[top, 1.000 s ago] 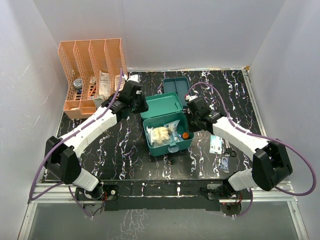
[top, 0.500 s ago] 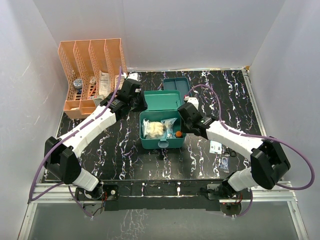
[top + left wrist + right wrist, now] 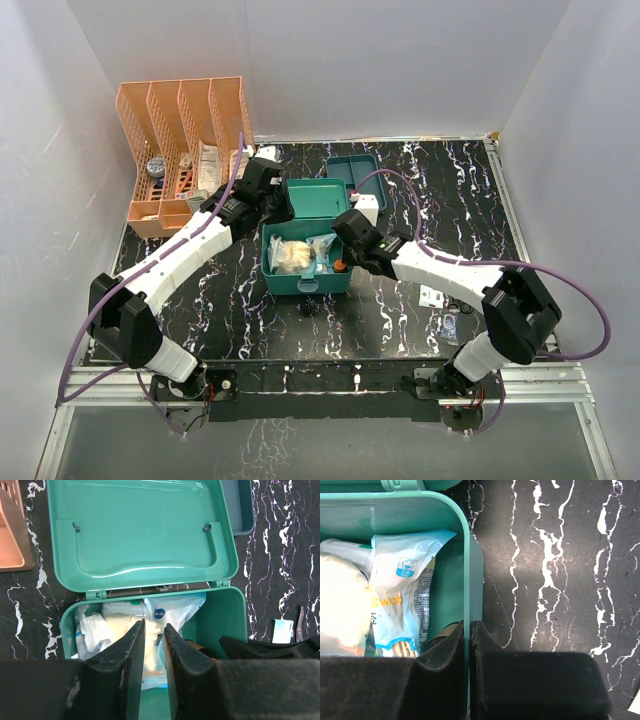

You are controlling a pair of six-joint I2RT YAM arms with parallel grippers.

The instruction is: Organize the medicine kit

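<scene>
Lena: Slid left: the medicine kit sits further left and slightly farther from the arm bases than a second ago, and the right arm reaches further across with it.
Raj: Right arm pose?
Lena: Stretched low and leftward over the table, forearm almost flat. The right gripper pinches the kit's right wall, one finger inside, one outside.
Raj: Left?
Lena: Angled up from its base, wrist by the left end of the open lid. The left gripper hangs over the rear of the box, jaws a narrow slit apart, nothing between them.
Raj: Unclear bits?
Lena: Not whether the left fingers touch the contents: they don't. The cream bundle blows out white in the right wrist view. The fingers cut off the lower end of the swab packet. The orange cap is half hidden by the right gripper. The small items at the table's right are too blurry to name. The insert tray lies just behind the lid, near end hidden.
</scene>
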